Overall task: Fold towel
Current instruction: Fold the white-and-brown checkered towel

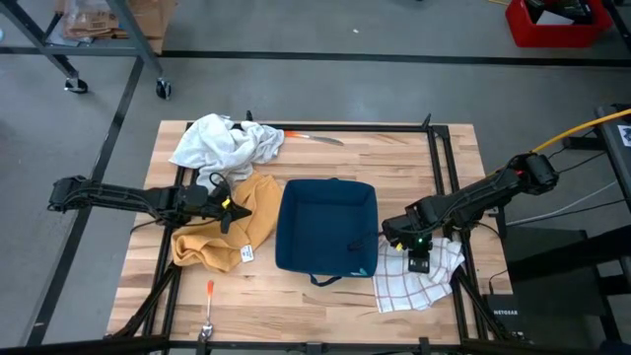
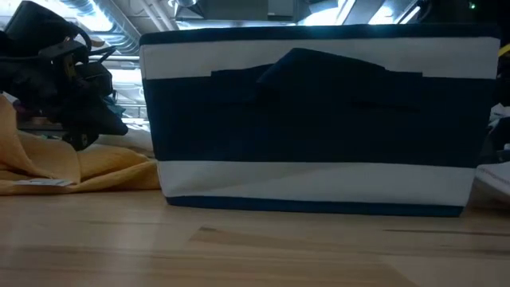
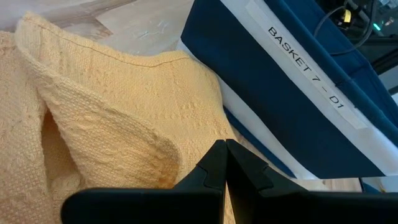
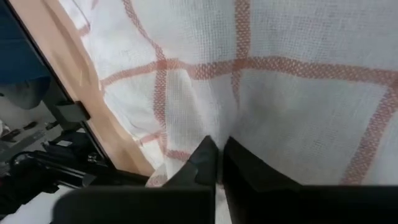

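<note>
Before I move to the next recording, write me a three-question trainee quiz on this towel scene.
1. True or false: the right gripper is shut on the checked towel.
2. Which cloth lies under the left gripper? A) white cloth B) yellow towel C) checked towel
3. Fill in: the blue basket sits between the yellow towel and the ____ towel.

Key: 1 true; 2 B; 3 checked.
</note>
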{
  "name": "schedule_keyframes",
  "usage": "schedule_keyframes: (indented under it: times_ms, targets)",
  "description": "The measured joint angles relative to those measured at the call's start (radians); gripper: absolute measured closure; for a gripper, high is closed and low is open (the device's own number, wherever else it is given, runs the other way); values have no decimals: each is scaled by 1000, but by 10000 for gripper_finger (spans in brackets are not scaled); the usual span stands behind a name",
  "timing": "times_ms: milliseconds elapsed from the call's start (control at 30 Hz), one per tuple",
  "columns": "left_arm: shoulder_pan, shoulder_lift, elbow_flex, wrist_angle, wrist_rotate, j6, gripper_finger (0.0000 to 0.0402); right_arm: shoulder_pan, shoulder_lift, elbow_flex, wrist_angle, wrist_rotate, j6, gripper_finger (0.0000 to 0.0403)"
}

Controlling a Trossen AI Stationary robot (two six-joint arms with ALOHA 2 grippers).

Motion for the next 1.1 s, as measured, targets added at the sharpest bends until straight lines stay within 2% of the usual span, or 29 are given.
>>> schedule_keyframes:
  times_ms: [233, 400, 533, 667, 733, 867, 1100]
  targets:
    - [0, 0, 0, 0, 0, -5, 402, 0, 0, 103, -72, -2, 17, 393]
    - [0, 0, 0, 0, 0, -6, 402, 0, 0, 298, -245, 14, -9, 397]
    - [0, 0, 0, 0, 0, -7, 402, 0, 0, 492, -455, 92, -29, 395]
    - [0, 0, 0, 16, -3, -29, 402, 0, 0, 693, -646, 224, -27, 398]
    - [0, 1, 0, 88, -4, -80, 402, 0, 0, 791, -703, 314, -26, 397]
    - [0, 1, 0, 252, -40, -160, 402, 0, 0, 955, -711, 536, -26, 399]
    - [0, 0, 0, 516, -132, -152, 402, 0, 0, 1163, -707, 887, -39, 398]
